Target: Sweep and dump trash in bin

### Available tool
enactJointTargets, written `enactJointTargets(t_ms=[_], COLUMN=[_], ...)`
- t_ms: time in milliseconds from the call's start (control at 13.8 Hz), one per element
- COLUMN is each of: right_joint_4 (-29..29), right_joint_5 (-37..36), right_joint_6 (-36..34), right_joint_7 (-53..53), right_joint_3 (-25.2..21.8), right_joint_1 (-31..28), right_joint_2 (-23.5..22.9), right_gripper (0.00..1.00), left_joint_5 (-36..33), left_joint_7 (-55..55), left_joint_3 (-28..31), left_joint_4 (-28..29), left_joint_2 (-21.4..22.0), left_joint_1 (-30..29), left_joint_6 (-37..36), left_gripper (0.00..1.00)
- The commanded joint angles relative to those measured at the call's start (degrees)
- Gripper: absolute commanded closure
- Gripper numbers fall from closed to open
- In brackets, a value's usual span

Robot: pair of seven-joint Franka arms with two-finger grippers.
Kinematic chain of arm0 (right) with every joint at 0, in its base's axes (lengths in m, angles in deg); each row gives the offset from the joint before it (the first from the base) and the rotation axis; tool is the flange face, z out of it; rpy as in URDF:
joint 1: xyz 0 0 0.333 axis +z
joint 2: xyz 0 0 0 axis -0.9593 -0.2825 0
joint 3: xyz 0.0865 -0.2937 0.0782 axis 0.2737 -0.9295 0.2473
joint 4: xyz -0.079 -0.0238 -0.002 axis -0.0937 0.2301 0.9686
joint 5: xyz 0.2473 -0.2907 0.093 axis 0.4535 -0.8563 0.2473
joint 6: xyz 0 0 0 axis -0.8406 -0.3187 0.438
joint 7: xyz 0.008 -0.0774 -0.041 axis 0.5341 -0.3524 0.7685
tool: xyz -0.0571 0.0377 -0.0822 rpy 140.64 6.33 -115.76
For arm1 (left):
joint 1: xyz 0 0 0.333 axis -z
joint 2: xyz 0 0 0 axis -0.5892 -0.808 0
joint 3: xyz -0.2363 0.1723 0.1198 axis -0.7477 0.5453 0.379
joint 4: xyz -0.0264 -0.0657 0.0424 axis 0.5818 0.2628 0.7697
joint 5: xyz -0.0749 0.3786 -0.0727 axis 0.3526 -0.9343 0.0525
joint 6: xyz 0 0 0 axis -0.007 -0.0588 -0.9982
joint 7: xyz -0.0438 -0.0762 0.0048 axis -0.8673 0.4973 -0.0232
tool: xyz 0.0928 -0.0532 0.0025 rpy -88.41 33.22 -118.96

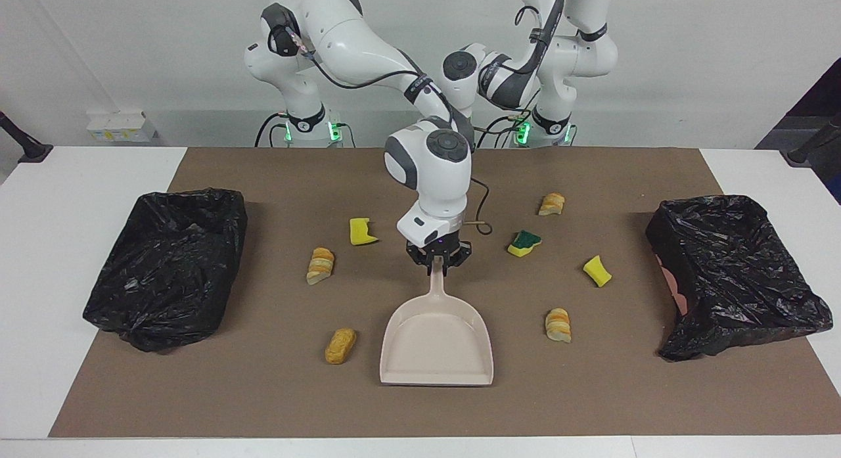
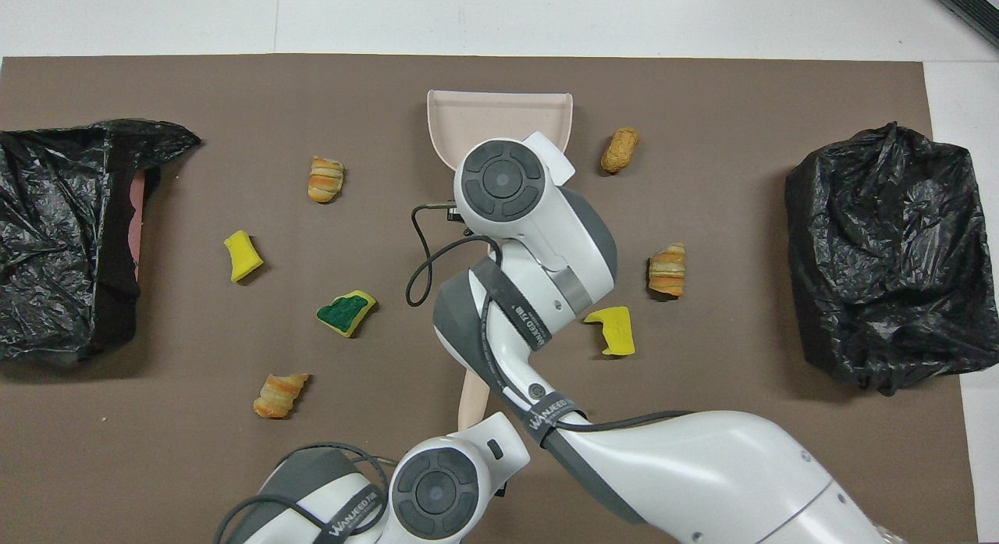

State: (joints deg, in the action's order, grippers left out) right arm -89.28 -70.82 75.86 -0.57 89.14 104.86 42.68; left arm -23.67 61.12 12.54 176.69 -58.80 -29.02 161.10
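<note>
The beige dustpan lies at the mat's middle, mouth away from the robots. My right gripper is shut on its handle. Several scraps of trash lie around it: a yellow sponge chunk, a green-yellow one, bread-like lumps. Nearer the robots, the brush's beige handle runs under my left arm's wrist. That wrist hides the left gripper, and the right arm hides the bristles. Black-lined bins stand at both ends of the mat.
A brown mat covers the white table. More scraps lie toward the left arm's end: a yellow chunk and a bread piece. Another bread piece lies toward the right arm's end.
</note>
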Motion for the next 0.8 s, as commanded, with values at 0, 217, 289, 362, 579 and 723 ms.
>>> enactJointTargets(t_ms=[0,217,289,362,579,723], right_joint_4=[-1.92,-2.63,-3.24,-4.29,-8.86,-10.8], right_joint_5=[3.43,8.55,8.47,8.38,7.51,7.24], right_joint_6=[-3.06,-9.02,-10.26,-11.06,-12.55,-13.34], right_joint_7=[9.79,27.11,32.03,36.69,49.18,57.53], right_joint_3=[0.75,0.66,0.66,0.66,0.49,0.4], right_joint_1=[-2.87,-5.16,-5.52,-5.52,-5.61,-5.61], right_joint_2=[4.69,7.24,8.03,8.82,11.28,12.43], right_gripper=[1.0,1.0,1.0,1.0,1.0,1.0], left_joint_5=[-3.08,-5.18,-8.86,-11.85,-16.0,-20.04], left_joint_7=[-6.8,-15.0,-15.54,-18.06,-26.5,-31.77], left_joint_3=[7.23,16.81,18.14,18.5,22.0,27.45], left_joint_4=[-3.97,-8.0,-9.5,-10.82,-15.82,-20.48], left_joint_2=[2.23,2.94,1.98,0.4,-4.08,-7.77], left_joint_1=[-0.49,-0.67,-1.28,-2.76,-6.55,-5.77], left_joint_6=[-8.02,-11.29,-11.47,-11.21,-10.68,-10.51], left_gripper=[1.0,1.0,1.0,1.0,1.0,1.0])
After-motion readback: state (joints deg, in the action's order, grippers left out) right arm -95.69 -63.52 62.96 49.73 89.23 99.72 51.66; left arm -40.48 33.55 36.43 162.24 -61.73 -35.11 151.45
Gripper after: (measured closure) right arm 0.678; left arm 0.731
